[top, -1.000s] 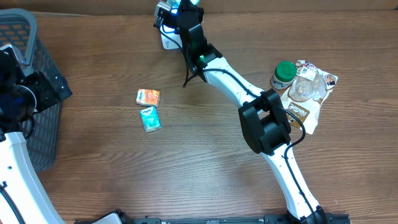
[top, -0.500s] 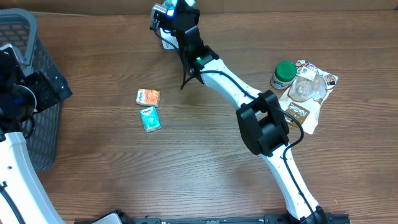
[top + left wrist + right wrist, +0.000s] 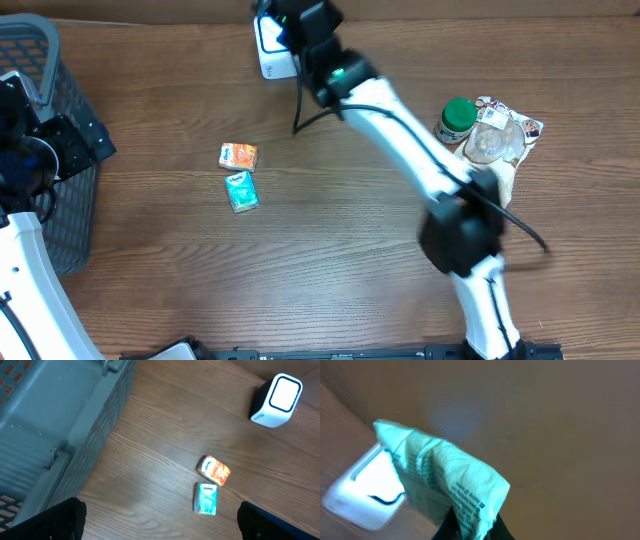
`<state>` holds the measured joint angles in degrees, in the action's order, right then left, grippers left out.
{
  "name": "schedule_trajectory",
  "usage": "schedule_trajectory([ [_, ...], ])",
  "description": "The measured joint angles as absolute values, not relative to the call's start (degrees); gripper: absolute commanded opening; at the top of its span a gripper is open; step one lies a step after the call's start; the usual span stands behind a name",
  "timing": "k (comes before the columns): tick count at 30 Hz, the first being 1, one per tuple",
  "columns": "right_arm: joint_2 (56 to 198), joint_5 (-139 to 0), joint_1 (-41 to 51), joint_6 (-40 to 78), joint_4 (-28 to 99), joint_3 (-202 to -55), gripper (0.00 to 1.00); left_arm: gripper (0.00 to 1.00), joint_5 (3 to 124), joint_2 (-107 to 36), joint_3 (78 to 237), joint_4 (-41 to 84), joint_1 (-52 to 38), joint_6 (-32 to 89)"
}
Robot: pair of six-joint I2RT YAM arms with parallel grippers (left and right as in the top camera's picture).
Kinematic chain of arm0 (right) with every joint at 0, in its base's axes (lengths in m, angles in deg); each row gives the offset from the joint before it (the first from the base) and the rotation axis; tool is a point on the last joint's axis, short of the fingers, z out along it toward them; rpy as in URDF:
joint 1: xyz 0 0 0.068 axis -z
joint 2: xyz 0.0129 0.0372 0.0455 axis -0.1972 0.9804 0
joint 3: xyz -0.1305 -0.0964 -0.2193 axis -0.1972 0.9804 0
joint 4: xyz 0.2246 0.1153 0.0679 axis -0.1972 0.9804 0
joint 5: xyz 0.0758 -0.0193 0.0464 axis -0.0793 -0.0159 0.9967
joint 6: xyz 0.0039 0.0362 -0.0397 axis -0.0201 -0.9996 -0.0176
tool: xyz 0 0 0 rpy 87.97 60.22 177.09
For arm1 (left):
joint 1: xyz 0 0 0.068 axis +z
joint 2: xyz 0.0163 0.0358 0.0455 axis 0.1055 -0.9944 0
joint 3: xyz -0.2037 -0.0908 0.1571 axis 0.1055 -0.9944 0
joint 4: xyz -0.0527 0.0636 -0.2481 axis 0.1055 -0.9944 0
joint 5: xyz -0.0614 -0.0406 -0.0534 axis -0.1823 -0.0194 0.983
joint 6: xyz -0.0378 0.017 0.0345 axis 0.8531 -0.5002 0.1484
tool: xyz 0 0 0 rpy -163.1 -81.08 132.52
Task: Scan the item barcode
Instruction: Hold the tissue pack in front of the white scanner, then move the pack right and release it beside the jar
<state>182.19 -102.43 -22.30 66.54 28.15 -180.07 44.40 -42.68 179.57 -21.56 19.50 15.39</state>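
**Item in hand:** green packet, crumpled, being lifted away from the scanner and its lit window.

**Right gripper**: fingers clamped tight on the packet's lower edge.

**Left gripper**: fingers spread as wide as they go, holding nothing. It is well away from the scanner, beside the basket.

**Waiting:** orange packet and teal packet, lying together on the table well out from the scanner.

**Handling note:** I can't make out a barcode among the creased print. The wrist likely needs turning until that panel faces the window squarely. It should then be held steady and close, without crushing the wrapper further.
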Motion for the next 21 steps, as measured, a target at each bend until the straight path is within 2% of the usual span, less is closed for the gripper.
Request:
schedule_trajectory([
  [6,161.58,-97.89,-20.62,40.58,53.79,-180.77,0.04,0.99,44.38,-42.68,179.57,-21.52,19.5,15.39],
  [11,153.77,-97.12,-15.68,24.75,74.4,-181.36,0.04,1.0,44.38,-42.68,179.57,-21.54,19.5,15.39],
  [15,152.99,-96.2,-10.63,15.14,88.41,-181.21,0.04,1.0,44.38,-42.68,179.57,-21.52,19.5,15.39],
  [21,153.56,-90.28,-3.96,8.23,94.33,-174.04,0.04,1.0,44.38,-42.68,179.57,-21.52,19.5,15.41],
])
